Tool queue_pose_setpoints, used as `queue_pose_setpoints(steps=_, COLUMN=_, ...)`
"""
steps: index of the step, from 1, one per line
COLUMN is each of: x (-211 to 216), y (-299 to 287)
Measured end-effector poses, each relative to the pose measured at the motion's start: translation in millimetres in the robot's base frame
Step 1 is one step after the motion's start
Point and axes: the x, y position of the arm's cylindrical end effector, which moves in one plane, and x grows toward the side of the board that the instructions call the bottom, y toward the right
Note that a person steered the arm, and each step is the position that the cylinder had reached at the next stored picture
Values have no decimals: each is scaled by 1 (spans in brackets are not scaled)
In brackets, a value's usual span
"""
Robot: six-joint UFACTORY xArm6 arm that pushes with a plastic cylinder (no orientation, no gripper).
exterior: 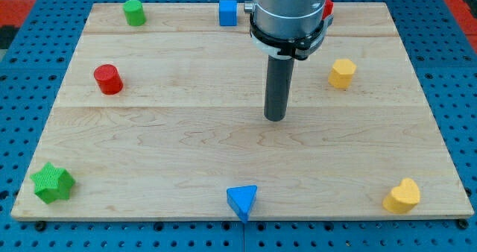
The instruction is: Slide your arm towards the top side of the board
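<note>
Near edge of the worktop [149, 192]: green star [52, 183], blue triangle [242, 200], yellow heart [402, 196], all well in front of my tip [275, 118]. Tip sat mid-board, touching nothing. No claw fitted, so no state to tell. Little risk going up: blue cube [227, 13] and a red block [328, 7], half hidden by the arm, sat at the far edge, well clear of the path.

Our tip [275, 118] stands mid-bench [186, 140], well apart from every block. Toward the view's top, the blue cube [228, 13] sits at the edge to the left of our line; a red block [328, 7] peeks out at its right
</note>
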Motion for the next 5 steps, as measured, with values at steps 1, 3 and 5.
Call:
queue_pose_setpoints(steps=1, x=0, y=-2)
queue_pose_setpoints(steps=3, x=-66, y=1)
queue_pose_setpoints(steps=5, x=-76, y=1)
